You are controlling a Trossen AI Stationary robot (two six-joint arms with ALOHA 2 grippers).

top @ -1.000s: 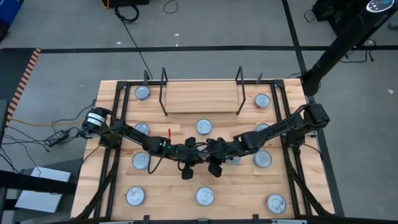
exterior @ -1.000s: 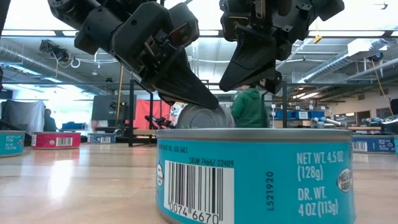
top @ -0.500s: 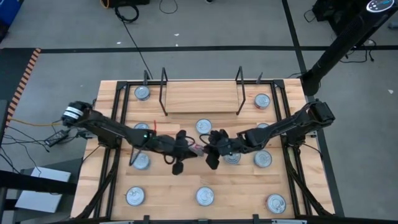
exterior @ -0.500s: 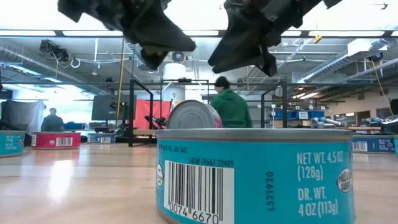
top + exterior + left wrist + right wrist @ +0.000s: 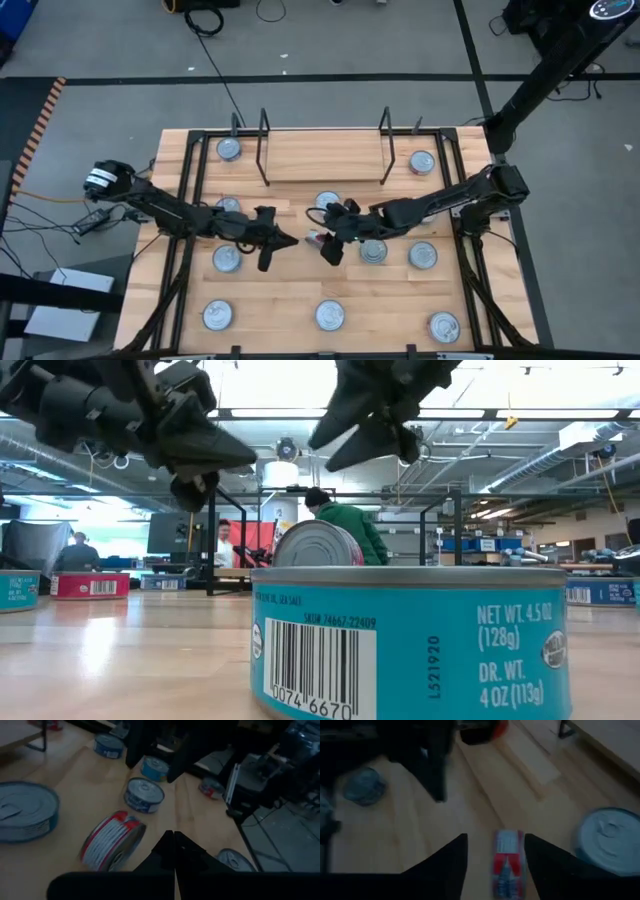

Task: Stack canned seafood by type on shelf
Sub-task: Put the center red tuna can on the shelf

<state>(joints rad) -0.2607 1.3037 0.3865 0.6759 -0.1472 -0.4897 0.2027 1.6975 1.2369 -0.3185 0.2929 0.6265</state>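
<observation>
A red-labelled tin [image 5: 314, 238] lies on its side at the table's middle; it also shows in the low view [image 5: 318, 546], the left wrist view [image 5: 111, 841] and the right wrist view [image 5: 508, 861]. My right gripper [image 5: 329, 243] is open above it, one finger on either side, clear of it [image 5: 495, 851]. My left gripper [image 5: 272, 243] is shut and empty, to the tin's left [image 5: 173, 843]. The light-wood shelf [image 5: 322, 156] with black wire ends stands at the far middle, with no tin on it.
Several flat tins lie lid-up around the table, such as one [image 5: 328, 204] just beyond the grippers, one [image 5: 373, 251] under my right arm and one [image 5: 227, 259] under my left arm. A blue tin [image 5: 410, 645] stands close to the low camera. People show in the room behind.
My left gripper has drawn back from the red tin toward the table's left edge and risen. My right gripper has gone toward the table's left and far side and now stands over the tin. The tin stays on its side.
</observation>
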